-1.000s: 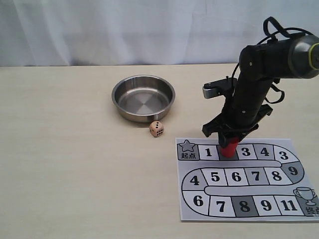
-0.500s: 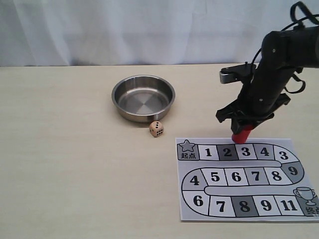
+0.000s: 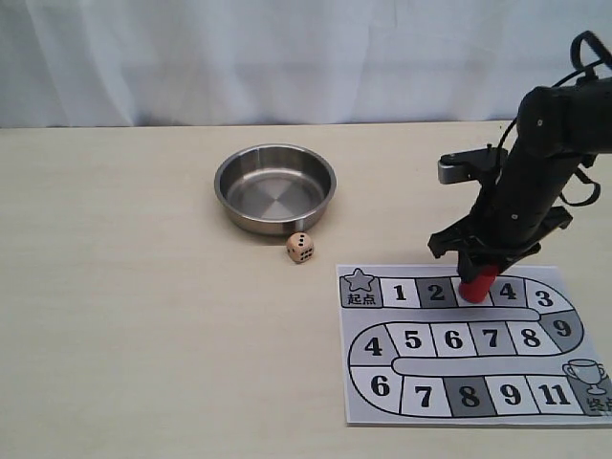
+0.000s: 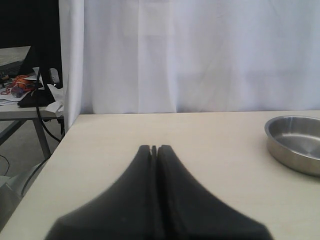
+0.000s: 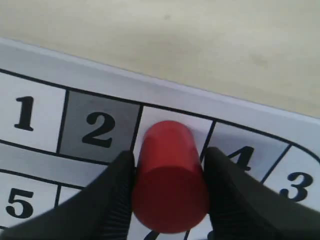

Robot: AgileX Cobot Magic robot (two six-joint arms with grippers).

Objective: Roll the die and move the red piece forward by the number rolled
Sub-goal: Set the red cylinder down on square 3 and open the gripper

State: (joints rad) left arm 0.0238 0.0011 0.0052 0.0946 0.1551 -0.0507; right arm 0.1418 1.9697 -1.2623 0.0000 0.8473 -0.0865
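Observation:
The red piece [image 3: 477,285] is a plain cylinder held between the fingers of my right gripper [image 3: 478,270], which is shut on it. Its foot is over the square between 2 and 4 on the paper board [image 3: 473,344]. In the right wrist view the red piece [image 5: 169,177] fills the gap between both pads and hides that square's number. The die [image 3: 300,248], a beige cube with black pips, lies on the table just in front of the steel bowl [image 3: 275,187]. My left gripper [image 4: 154,149] is shut and empty, far to the left, out of the exterior view.
The bowl's rim [image 4: 295,142] shows at the edge of the left wrist view. A white curtain [image 3: 287,57] hangs behind the table. The table's left edge [image 4: 55,150] drops off beside a side desk with cables.
My right gripper has carried the red piece from square 2, up and to the right, then down onto the square after it. The die and bowl have not moved.

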